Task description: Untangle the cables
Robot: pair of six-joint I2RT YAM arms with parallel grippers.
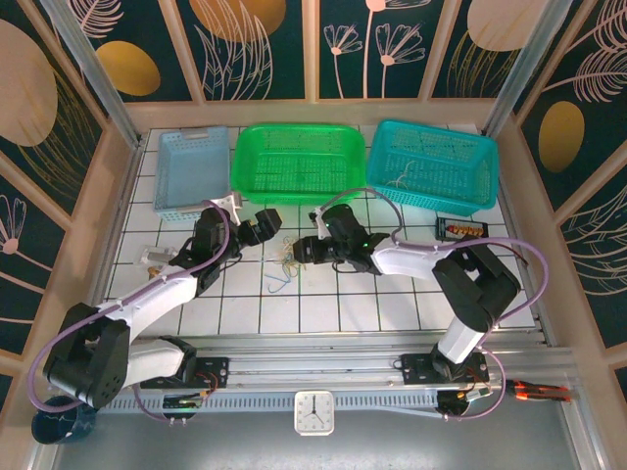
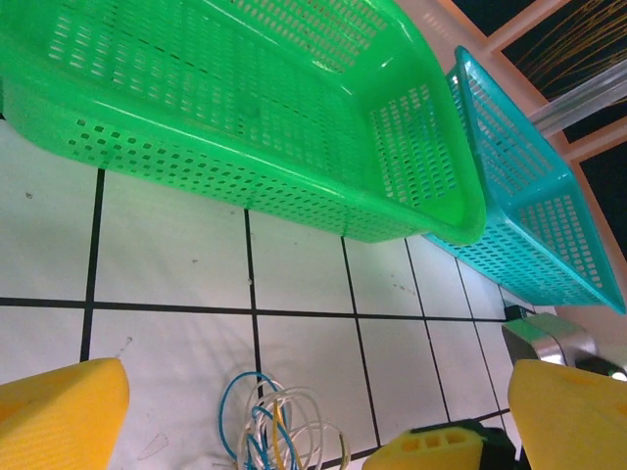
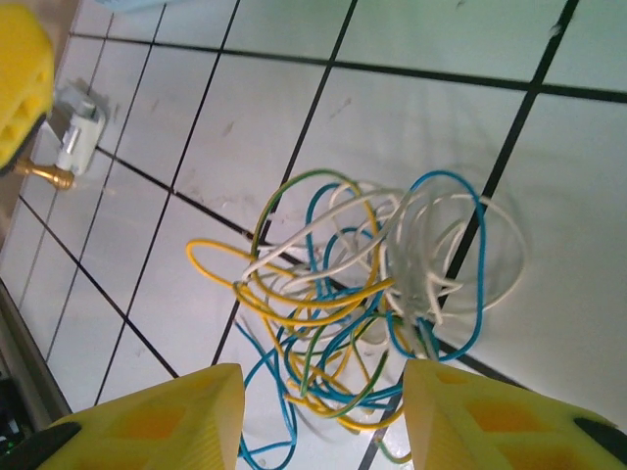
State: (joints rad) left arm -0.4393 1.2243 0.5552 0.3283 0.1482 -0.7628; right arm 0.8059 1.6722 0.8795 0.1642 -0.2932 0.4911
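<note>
Lying near the middle of the top view, on the white tiled worktop [image 1: 333,311], the cables [image 1: 284,266] are seen as one small bundle, below the green basket [image 1: 299,162]. In the right wrist view the yellow, blue, green and white wires [image 3: 362,294] are looped through each other in the centre of the frame, and no single wire there is laid apart from the rest. The right gripper [image 1: 305,251] is placed just at the right of the bundle in the top view; its yellow fingers [image 3: 157,421] are held apart at the bottom of its own view, with the tangle between and above them, and nothing is clamped. The left gripper [image 1: 261,227] is found up and to the left of the bundle, also with its fingers [image 2: 59,411] spread wide and empty, and a part of the wires [image 2: 274,423] is seen at the bottom edge of its view. The task is judged to be under way, with a white wire already lying apart in the teal basket: no wire is gripped or lifted, the knot is still tangled, and the rest of the separating is left to be done.
</note>
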